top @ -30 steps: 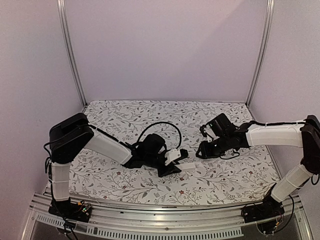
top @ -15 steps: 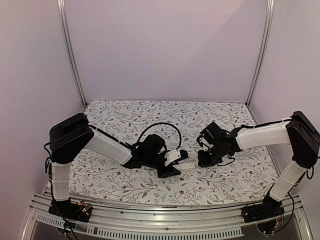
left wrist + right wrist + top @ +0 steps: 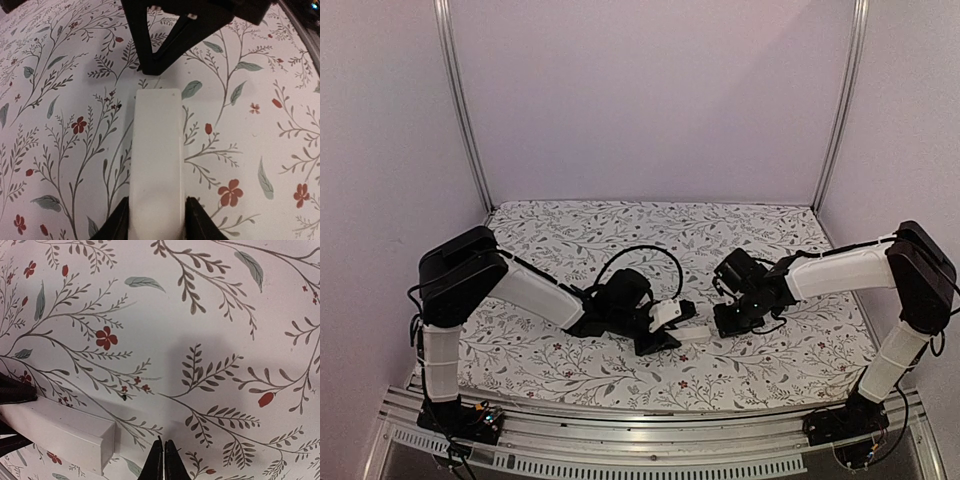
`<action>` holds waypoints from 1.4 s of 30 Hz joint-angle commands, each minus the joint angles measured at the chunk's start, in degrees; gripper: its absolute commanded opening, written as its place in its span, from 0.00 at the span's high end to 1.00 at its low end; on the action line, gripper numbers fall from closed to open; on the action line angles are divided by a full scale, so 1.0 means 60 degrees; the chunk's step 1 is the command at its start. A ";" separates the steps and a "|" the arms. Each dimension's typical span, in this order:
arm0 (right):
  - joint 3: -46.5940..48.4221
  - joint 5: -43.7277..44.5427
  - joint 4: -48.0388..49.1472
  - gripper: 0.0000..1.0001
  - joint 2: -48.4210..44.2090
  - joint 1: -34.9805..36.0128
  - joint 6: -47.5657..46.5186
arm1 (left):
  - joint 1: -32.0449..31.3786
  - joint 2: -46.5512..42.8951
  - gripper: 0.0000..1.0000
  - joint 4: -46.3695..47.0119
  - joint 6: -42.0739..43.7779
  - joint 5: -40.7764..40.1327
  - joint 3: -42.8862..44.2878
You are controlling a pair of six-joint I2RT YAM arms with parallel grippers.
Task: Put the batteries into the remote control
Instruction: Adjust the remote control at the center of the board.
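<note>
Pinching remote (image 3: pixel 156 150): left gripper (image 3: pixel 156 222). Left wrist shows flat white face, right wrist its boxy end; right gripper (image 3: pixel 164 455) pressed together.

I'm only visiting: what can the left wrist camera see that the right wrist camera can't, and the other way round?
Only the left wrist view shows the white remote along its whole top face, its near end gripped by the left tool, and the right tool from outside, beyond the far end. Only the right wrist view shows the right tool's tips pinched together on nothing, and the remote's squared end face beside them, not touching. Both show the remote, the opposite arm's tool, and the flowered tablecloth.
</note>
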 commanded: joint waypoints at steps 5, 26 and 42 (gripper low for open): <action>0.0547 0.0580 -0.0485 0.97 0.0280 0.0242 0.0041 | -0.0103 -0.0012 0.64 -0.0182 -0.0020 0.0204 -0.0106; 0.1336 0.0934 -0.1369 0.99 0.0215 0.0715 0.0327 | -0.0073 -0.0152 0.63 -0.0043 -0.0064 0.0170 -0.0390; 0.1074 0.0991 -0.1311 0.99 0.0099 0.0477 0.0085 | 0.0287 -0.1707 0.43 -0.1698 0.0124 -0.0819 -0.1595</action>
